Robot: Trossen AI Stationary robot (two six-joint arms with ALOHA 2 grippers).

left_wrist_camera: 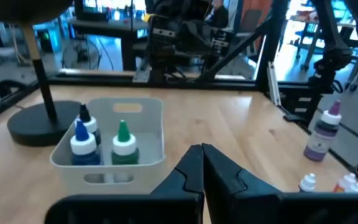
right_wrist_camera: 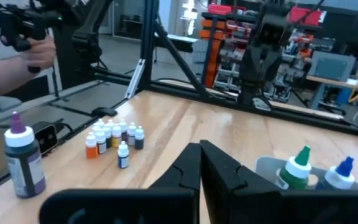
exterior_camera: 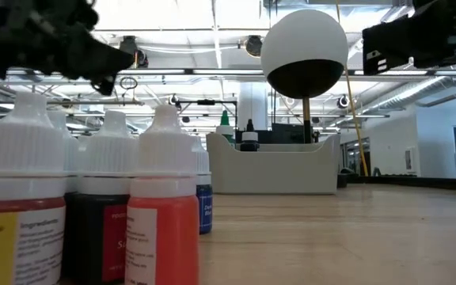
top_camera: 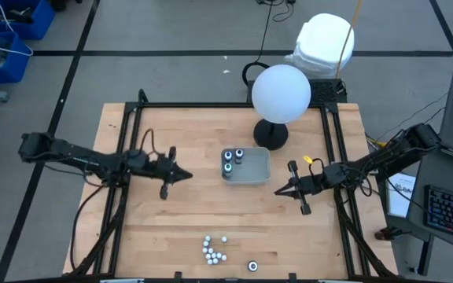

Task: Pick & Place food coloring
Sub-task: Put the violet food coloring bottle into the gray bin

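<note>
Tray [top_camera: 259, 174] holds three bottles [top_camera: 233, 159]; lamp [top_camera: 281, 94] stands behind it. Both grippers, left [top_camera: 187, 175] and right [top_camera: 277, 191], pressed together, empty.

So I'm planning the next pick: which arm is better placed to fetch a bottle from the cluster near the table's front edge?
Probably the left, narrowly. Its shut pincer hangs empty beside the tray, slightly nearer the bottles than the shut right pincer.

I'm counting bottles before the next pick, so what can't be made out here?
- Cluster count: the bottles are too small in the high view, overlap in the low view.
- Third tray bottle: in the left wrist view the blue-capped bottle hides most of it.
- Tray: cut off by the right wrist view's edge.
</note>
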